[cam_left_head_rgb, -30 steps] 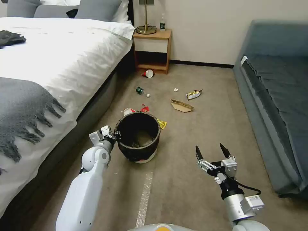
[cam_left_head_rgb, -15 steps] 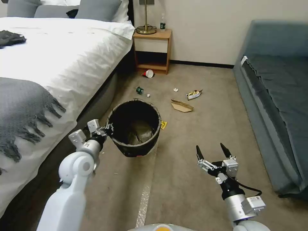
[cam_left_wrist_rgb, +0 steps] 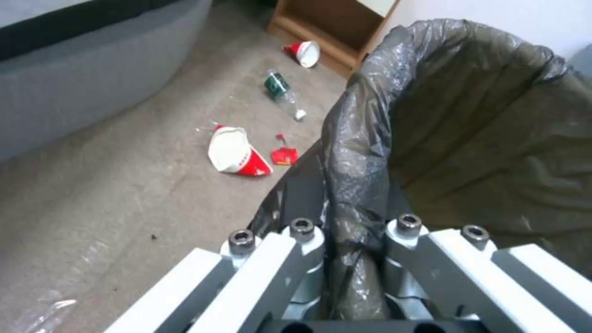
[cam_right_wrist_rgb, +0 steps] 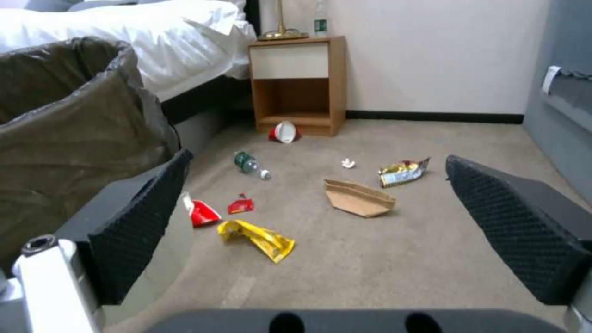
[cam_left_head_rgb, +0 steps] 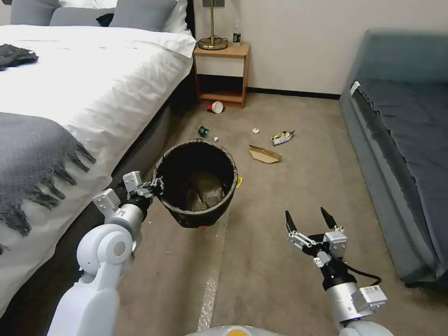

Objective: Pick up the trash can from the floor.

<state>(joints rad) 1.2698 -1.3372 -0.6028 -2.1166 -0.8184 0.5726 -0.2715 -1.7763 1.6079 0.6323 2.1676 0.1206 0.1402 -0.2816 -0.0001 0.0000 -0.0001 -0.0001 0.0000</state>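
Beside the bed (cam_left_head_rgb: 70, 93), in the head view, the left gripper (cam_left_head_rgb: 156, 185) pinches the near-left rim of the trash can (cam_left_head_rgb: 198, 186), which hangs tilted above the floor (cam_left_head_rgb: 289, 186) with its dark mouth turned up toward the camera and only the creased liner showing in its bottom. Farther right and nearer the robot, the right gripper (cam_left_head_rgb: 308, 220) hovers over the carpet with its black fingers spread wide, well apart from the can. Beyond the can lie a green bottle (cam_left_head_rgb: 204, 132), a flat brown cardboard piece (cam_left_head_rgb: 264, 154), a snack wrapper (cam_left_head_rgb: 282, 137) and a red-and-white paper cup (cam_left_head_rgb: 215, 107) before the wooden nightstand (cam_left_head_rgb: 221, 74); a grey-blue sofa (cam_left_head_rgb: 401, 140) runs along the right. From the left wrist view, the two pale fingers (cam_left_wrist_rgb: 290, 249) are pressed together on a fold of the black liner and the rim of the can (cam_left_wrist_rgb: 469, 115), whose bagged wall rises just beyond them; below on the carpet sit another red-and-white cup (cam_left_wrist_rgb: 234, 152), a small red scrap (cam_left_wrist_rgb: 284, 156) and the green bottle (cam_left_wrist_rgb: 280, 88). From the right wrist view, the ribbed black pads (cam_right_wrist_rgb: 142, 217) stand far apart, the can's (cam_right_wrist_rgb: 68, 138) bagged side sits just beside one of them, and a yellow wrapper (cam_right_wrist_rgb: 256, 238), the cardboard (cam_right_wrist_rgb: 358, 198) and the nightstand (cam_right_wrist_rgb: 299, 83) lie ahead on the floor (cam_right_wrist_rgb: 395, 259).
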